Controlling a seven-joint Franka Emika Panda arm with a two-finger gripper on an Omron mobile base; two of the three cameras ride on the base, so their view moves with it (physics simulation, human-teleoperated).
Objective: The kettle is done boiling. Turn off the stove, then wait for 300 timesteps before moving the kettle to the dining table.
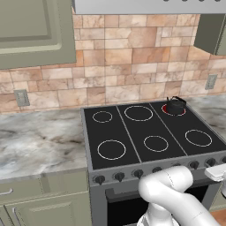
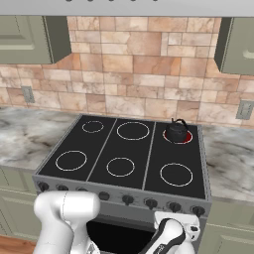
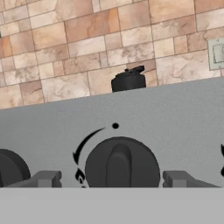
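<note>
From the left base view I see the stove [image 1: 150, 141] set between marble counters, its black glass top carrying 6 white rings. The kettle [image 1: 175, 106] sits on the back right burner, which glows red, so I judge the heat is still on. The row of knobs [image 1: 119, 176] runs along the front panel, and my arm reaches low toward its right end.

In the right base view the kettle [image 2: 177, 131] is again on the rear right ring, well apart from the front edge. The hand is down in front of the panel, near the knobs on the right.

In the hand view 1 dark knob [image 3: 121, 165] sits square between my 2 fingertips [image 3: 46, 178], which stand wide on either side of it and do not seem to touch it yet; the gripper [image 3: 113, 179] holds nothing. The kettle [image 3: 128, 80] peeks above the panel's top edge.

The knob looks rigid with a raised bar across its face; I would pinch across that bar. The kettle is probably light but smooth, and hot; its thin arched handle is the place to take it.

I can read no brand or writing; beside the knob there is only a curved arc mark, a small flame symbol at its tip and a dot.
</note>
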